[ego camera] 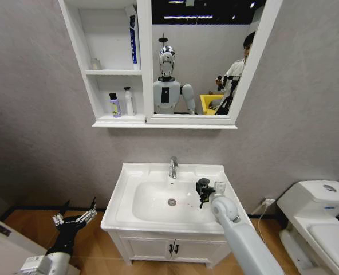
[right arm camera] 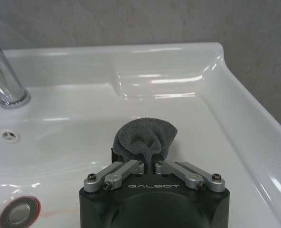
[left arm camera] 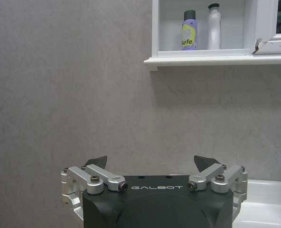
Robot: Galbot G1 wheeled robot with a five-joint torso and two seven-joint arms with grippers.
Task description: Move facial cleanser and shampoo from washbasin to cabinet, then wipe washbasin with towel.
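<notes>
The white washbasin [ego camera: 136,220] stands in the middle, with its chrome tap [ego camera: 173,166] and drain [ego camera: 172,201]. My right gripper [ego camera: 203,191] is over the bowl's right side, shut on the small dark grey towel [right arm camera: 145,137], which bunches up between the fingers just above the bowl's slope [right arm camera: 211,142]. My left gripper [ego camera: 78,207] hangs open left of the basin, holding nothing, facing the wall. In the cabinet's [ego camera: 148,69] lowest compartment stand a purple bottle [ego camera: 114,105] and a white bottle [ego camera: 128,101]; a blue-and-white tube [ego camera: 133,40] stands above. I cannot tell which is the shampoo or the facial cleanser.
A white toilet [ego camera: 318,212] stands at the right. The two-door floor vanity [ego camera: 169,247] sits under the basin. The mirror [ego camera: 204,57] reflects the robot and a person behind it. Grey wall lies behind, wooden floor at the lower left.
</notes>
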